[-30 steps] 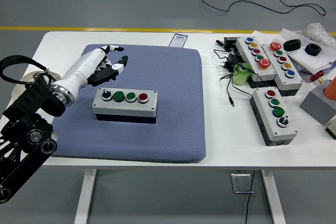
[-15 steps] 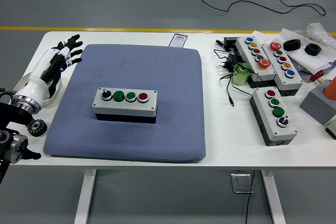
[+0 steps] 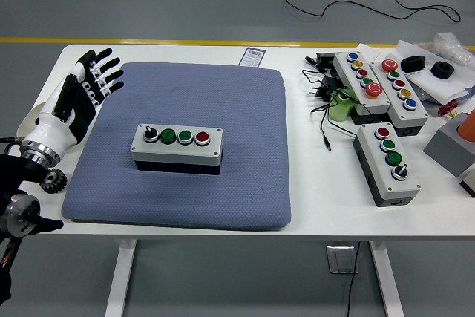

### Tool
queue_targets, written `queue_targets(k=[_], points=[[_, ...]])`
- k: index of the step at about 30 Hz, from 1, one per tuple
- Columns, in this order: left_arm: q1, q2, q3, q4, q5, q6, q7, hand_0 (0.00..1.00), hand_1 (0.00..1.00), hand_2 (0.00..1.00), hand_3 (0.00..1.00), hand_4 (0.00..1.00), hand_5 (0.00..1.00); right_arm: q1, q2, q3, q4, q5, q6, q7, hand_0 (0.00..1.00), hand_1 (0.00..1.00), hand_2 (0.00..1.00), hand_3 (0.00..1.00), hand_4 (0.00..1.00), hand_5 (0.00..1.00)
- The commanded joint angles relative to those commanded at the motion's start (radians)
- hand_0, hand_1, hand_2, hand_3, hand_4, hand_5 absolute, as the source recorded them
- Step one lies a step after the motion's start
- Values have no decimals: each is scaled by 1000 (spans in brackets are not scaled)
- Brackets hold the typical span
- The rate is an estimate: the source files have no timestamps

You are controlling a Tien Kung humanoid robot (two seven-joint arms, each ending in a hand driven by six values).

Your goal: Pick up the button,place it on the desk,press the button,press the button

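Button box (image 3: 177, 145), grey on top with a dark base, lies lengthwise near the middle of the blue-grey mat (image 3: 223, 94) that covers the left and centre of the white table (image 3: 312, 198). Its top carries four controls in a row: a black selector knob at the left end, two green buttons in the middle and a red button at the right end. No lettering on the box can be made out; the only printed thing nearby is a small card (image 3: 254, 56) lying at the mat's far edge, and its print is too small to read.

At the far left corner of the mat the left hand (image 3: 83, 88) hovers with its black-tipped fingers spread wide and pointing away from the robot, holding nothing. It is well apart from the button box. Just near of the wrist, a small dark gear (image 3: 52, 180) lies on the table at the mat's left edge.

On the right side of the table, off the mat, lie three more grey boxes (image 3: 386, 162) with coloured buttons in red, green, yellow and blue, beside a tangle of black cables (image 3: 320, 102) and a green object (image 3: 341, 104). Two black rings (image 3: 427, 66) rest on white wrapping at the far right corner.
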Motion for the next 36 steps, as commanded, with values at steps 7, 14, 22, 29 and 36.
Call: queue_targets(k=[7,14,22,29,36], points=[[8,-3,-10,1,28,-4,6,875,922,946,909,615,998,4,-1,-5,0,6,-1,2,652,653,676,594,435,293],[-6,-10,-9,14,48,-9,7,878,925,953,912,618,998,5,-2,2,0,5,-2,3,652,653,676,594,435,294],[2,-7,-12,12,61,-14,3,879,926,954,913,618,998,5,0,9,0,0,-2,3,652,653,677,594,435,293],[0,-16,-23,17,72,-12,1,879,926,955,913,617,998,6,1,9,0,0,-3,3,652,653,677,594,436,294],[-1,-19,-27,23,76,-11,0,879,926,955,913,617,998,6,1,6,0,2,-3,3,652,653,677,594,435,294]])
